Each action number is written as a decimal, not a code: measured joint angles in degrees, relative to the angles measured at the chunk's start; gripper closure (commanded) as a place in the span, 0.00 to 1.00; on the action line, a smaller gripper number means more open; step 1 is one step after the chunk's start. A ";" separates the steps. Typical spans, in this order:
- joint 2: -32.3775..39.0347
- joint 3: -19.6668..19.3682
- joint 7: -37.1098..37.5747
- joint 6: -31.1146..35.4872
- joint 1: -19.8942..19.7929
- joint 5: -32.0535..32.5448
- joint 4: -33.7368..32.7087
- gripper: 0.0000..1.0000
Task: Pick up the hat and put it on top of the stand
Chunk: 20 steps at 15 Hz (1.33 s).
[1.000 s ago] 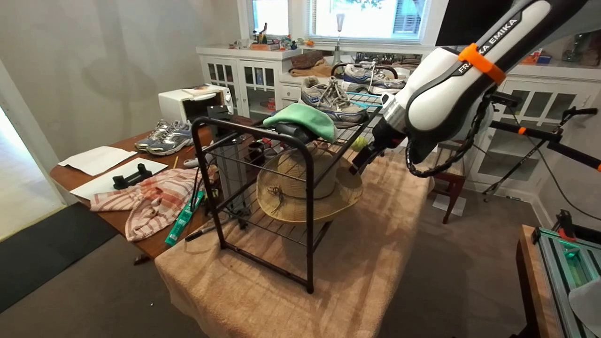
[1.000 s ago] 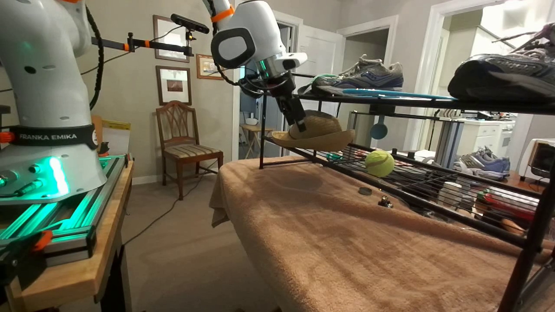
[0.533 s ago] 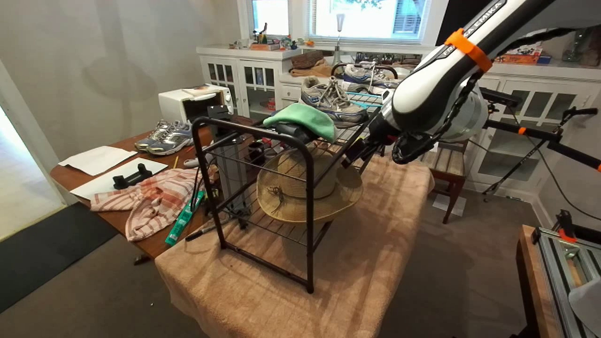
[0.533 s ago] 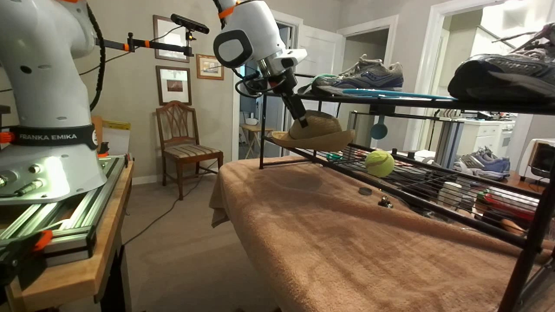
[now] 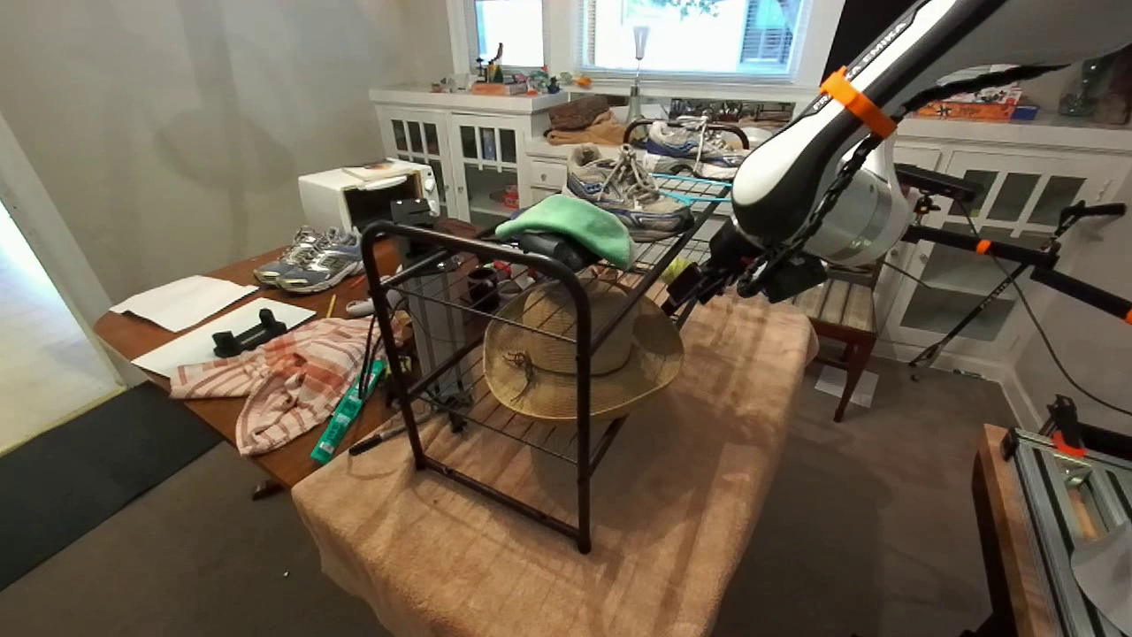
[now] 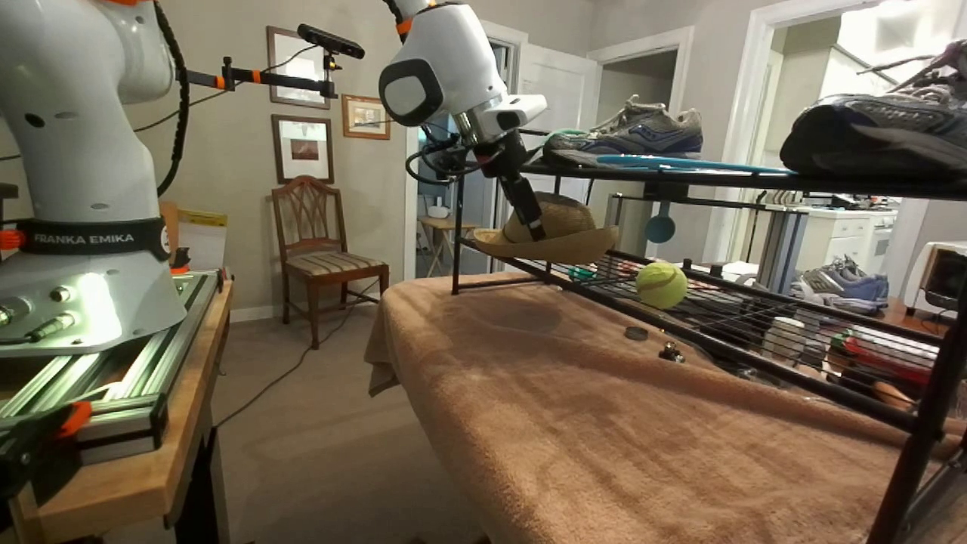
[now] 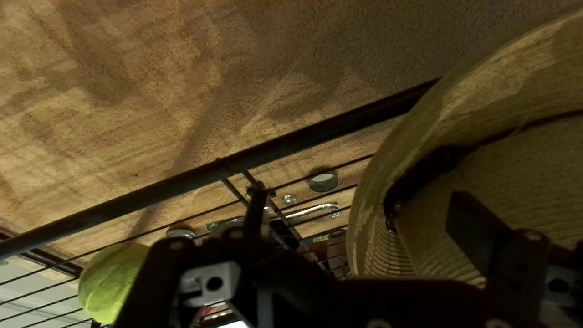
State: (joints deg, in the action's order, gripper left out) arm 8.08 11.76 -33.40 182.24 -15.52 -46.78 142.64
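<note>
- Shown solely in an exterior view: striped cloth (image 5: pixel 283 372).
- Clear only in wrist view: gripper (image 7: pixel 360 198) spread wide, hat (image 7: pixel 510 173) edge between fingers (image 7: pixel 473 232).
- Slanted downward in both exterior views: arm (image 6: pixel 446 68), fingertips (image 6: pixel 538 230) beside crown; touching or apart, cannot tell.
- On stand's (image 5: pixel 584 398) lower shelf (image 6: pixel 755 358): hat, crown up.
- In the way above hat: upper shelf (image 6: pixel 755 180), bearing shoes (image 6: pixel 642 136) and green item (image 5: pixel 566 219).
- Near hat, same shelf: ball (image 6: pixel 662 285).
</note>
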 measured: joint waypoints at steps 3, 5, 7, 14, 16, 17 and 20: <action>1.54 2.33 -2.67 0.00 -2.07 -0.83 -1.42 0.00; 2.79 3.80 -4.23 0.00 -3.32 -0.96 -2.40 0.00; 4.25 5.19 -5.73 0.00 -4.63 -0.96 -3.41 0.00; 8.50 10.48 -10.34 0.35 -10.43 -0.96 -6.40 0.63; 9.13 12.19 -11.22 0.74 -12.19 -0.96 -6.70 0.79; 9.35 13.09 -11.62 0.86 -13.07 -0.96 -6.75 0.86; 9.79 15.79 -12.21 0.88 -15.67 -0.96 -6.76 1.00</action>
State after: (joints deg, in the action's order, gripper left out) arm 17.87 27.55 -45.61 183.12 -31.19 -47.74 135.87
